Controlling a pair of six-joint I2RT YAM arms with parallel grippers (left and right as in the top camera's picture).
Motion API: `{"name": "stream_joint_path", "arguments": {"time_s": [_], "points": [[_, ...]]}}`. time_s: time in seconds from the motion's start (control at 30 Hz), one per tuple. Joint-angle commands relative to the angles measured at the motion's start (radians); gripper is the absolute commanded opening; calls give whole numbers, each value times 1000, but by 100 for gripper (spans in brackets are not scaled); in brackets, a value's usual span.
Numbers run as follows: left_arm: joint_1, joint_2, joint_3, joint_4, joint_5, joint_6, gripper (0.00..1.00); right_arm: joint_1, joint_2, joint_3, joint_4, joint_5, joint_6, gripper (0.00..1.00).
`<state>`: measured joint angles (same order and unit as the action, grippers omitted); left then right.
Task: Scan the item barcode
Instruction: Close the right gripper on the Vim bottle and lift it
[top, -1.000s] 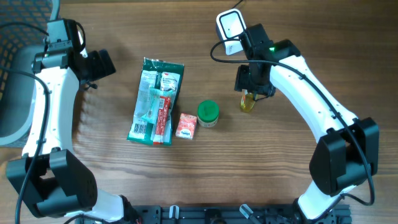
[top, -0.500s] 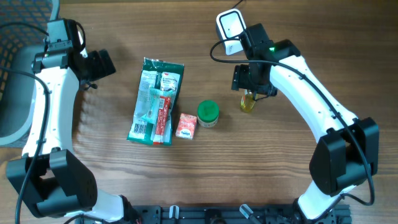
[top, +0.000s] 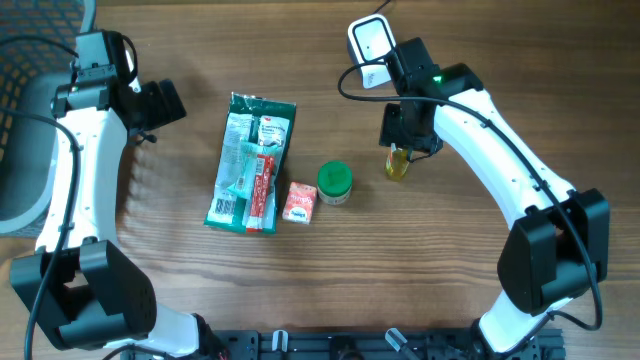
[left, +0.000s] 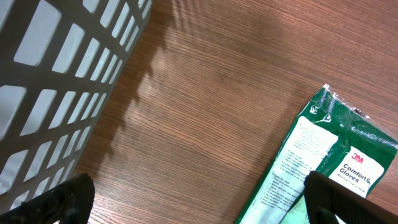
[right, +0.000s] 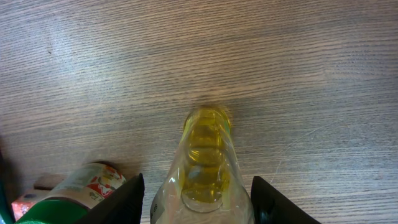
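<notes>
Beside the green-lidded jar, right gripper straddles the yellow bottle, grip unclear, bare wood ahead. Left gripper gapes empty between basket and glove packet.

green packet, printed "3m", "comfort gloves"

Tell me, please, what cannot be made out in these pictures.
Yellow bottle: right wrist view, lower part cut off by the bottom edge; overhead, the right arm covers its top. No barcode shows on the bottle.
Right gripper: fingers flank the bottle; contact unclear.
Green gloves packet: left wrist view, cut off by the right and bottom edges; overhead, its print is too small.
Grey basket: same view, cut off at left; wall hides contents.
</notes>
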<state>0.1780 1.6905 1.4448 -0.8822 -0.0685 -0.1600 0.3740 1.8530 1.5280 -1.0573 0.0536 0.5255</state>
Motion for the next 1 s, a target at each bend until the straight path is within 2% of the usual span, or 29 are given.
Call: {"name": "stream_joint_path", "arguments": {"time_s": [0.0,0.47,0.63,0.73,0.83,0.97], "points": [[3,-2,7,3,8,-2,100,2,15,-3,2,24,-3,55],[3,-2,7,3,8,-2,100,2,15,-3,-56,23,21,60],[4,-2,7,3,8,-2,100,2,15,-3,-55,-3,28,54],[3,-2,7,3,8,-2,100,0,15,-3,-51,-3,24,41],[3,-2,7,3,8,-2,100,-14,15,0,-49,-4,-4,32],[4,-2,7,3,8,-2,100,-73,-13,41,-81,-79,-88,29]]}}
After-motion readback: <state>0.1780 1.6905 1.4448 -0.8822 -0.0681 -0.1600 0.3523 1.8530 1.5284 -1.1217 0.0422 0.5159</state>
